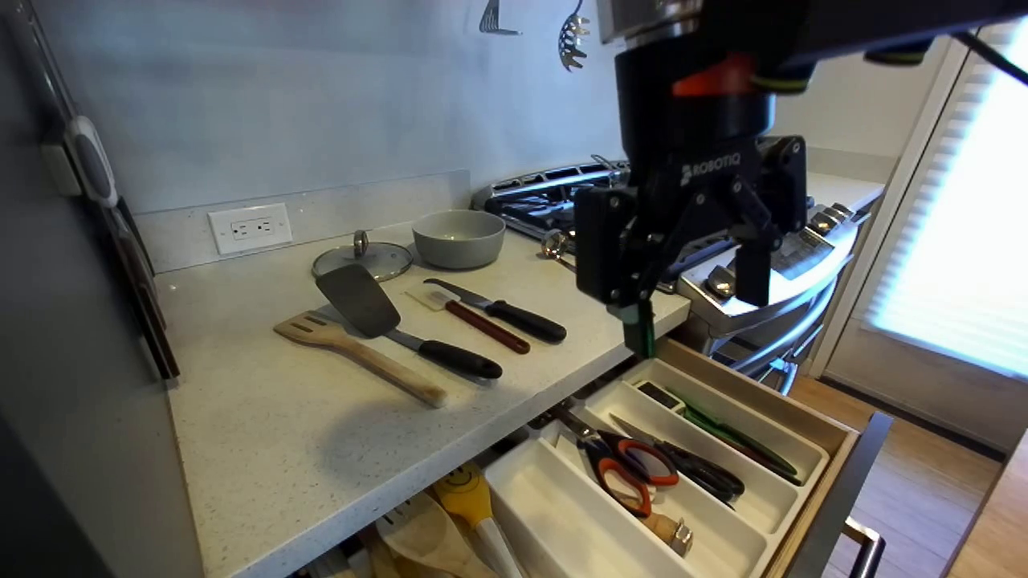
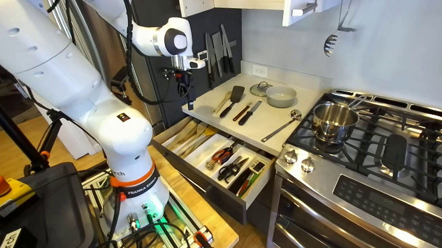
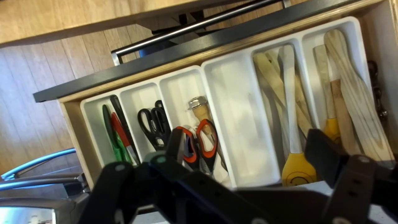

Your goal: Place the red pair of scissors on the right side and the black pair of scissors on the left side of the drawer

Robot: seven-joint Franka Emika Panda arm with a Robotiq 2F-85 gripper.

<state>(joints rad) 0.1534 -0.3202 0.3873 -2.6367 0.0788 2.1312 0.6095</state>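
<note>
Counter (image 1: 241, 449): its front edge is set above the drawer (image 3: 80, 133), which is pulled out.

Hand (image 1: 697, 309): spread wide, nothing gripped; held high over the drawer, well apart from it.

Red scissors (image 3: 209, 155): laid in a compartment below the hand, off its middle and toward the stove (image 2: 320, 183); in the wrist view they are found left of the hand's middle, partly hidden by the hand itself.

Black scissors (image 3: 158, 130): laid one compartment farther toward the stove, so the red pair is the nearer to the hand.

Long axis: in both pairs the loops are turned to the drawer's front and the blades to the counter; whether the red tips are tucked beneath its edge cannot be told.

Hand's spread: directed across the compartments, so the red loops can probably be straddled with little turning.

Left and right: with the drawer faced from its front, the pairs seem to be placed the wrong way round, so an exchange is judged due.

Coming move: a shift toward the stove, then a descent, is likely needed; if overdone, the black loops might be caught instead.
</note>
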